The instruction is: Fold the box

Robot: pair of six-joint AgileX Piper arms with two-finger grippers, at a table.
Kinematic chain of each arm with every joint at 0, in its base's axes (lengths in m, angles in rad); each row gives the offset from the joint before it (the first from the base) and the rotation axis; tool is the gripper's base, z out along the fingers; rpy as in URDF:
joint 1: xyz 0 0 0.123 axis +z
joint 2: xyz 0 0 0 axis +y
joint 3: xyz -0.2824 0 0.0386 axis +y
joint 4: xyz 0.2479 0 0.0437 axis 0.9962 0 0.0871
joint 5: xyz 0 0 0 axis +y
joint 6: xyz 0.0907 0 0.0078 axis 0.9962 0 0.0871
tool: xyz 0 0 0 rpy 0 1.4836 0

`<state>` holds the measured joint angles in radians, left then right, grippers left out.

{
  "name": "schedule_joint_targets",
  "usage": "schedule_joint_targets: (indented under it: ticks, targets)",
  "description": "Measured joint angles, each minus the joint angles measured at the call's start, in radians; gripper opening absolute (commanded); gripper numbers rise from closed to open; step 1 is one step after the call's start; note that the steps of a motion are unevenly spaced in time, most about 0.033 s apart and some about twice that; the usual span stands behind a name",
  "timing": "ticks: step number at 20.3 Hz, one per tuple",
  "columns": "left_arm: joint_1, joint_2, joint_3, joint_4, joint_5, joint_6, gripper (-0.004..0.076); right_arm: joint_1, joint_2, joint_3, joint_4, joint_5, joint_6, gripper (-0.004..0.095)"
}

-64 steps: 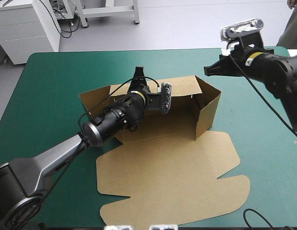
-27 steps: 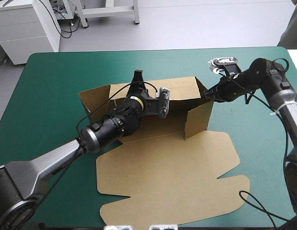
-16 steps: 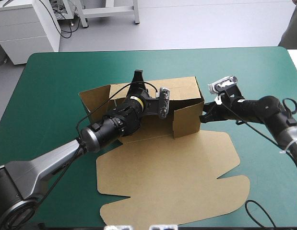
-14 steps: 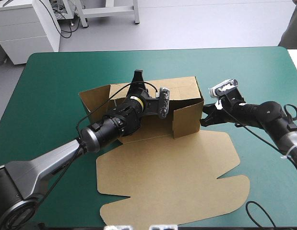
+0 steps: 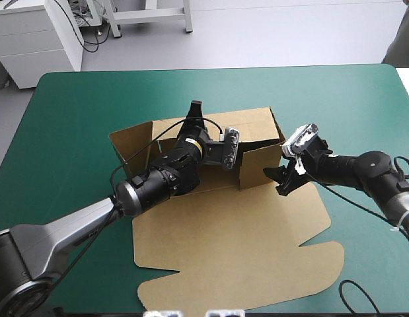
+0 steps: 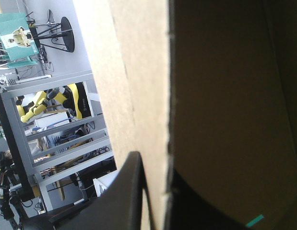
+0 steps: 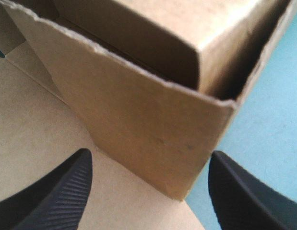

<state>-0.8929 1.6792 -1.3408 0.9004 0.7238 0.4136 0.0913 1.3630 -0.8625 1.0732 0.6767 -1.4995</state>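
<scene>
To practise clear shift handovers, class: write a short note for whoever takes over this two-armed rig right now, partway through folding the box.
Left gripper: shut on the back wall of the box, holding it upright.
Right gripper: open, at the near corner of the right end panel, not gripping.
Box: mid-table on the teal-green cover, lid flat toward the near edge.
Done: back wall up, right end panel turned inward.
Left: tuck the walls; nothing looks locked yet.
</scene>
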Motion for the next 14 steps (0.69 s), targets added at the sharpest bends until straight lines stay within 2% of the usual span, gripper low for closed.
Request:
schedule_joint_targets:
  ticks: [2,4,6,7,8,10,13,14]
  targets:
    - [0.0,0.0,0.001,0.003,0.0,0.0,-0.0008,0.009,0.005,0.0,0.066,-0.017,-0.072,0.0688]
    - [0.0,0.0,0.001,0.007,0.0,-0.002,-0.0008,0.053,0.031,0.0,0.151,-0.089,-0.16,0.0688]
    - [0.0,0.003,0.001,0.016,-0.001,-0.007,-0.0008,0.134,0.079,-0.002,0.217,-0.247,-0.212,0.0687]
    - [0.0,0.003,0.001,0.019,-0.001,-0.008,-0.0008,0.151,0.087,-0.002,0.225,-0.275,-0.215,0.0659]
    - [0.0,0.004,0.001,0.019,-0.001,-0.01,-0.0008,0.17,0.098,-0.006,0.23,-0.314,-0.216,0.0602]
    - [0.0,0.004,0.001,0.019,-0.001,-0.01,-0.0008,0.179,0.103,-0.013,0.234,-0.344,-0.206,0.0408]
    - [0.0,-0.006,0.003,0.008,-0.005,-0.01,-0.0008,0.179,0.107,-0.021,0.233,-0.372,-0.18,0.0071]
    - [0.0,-0.014,0.008,-0.003,-0.009,-0.01,-0.0008,0.178,0.107,-0.021,0.233,-0.381,-0.167,0.0021]
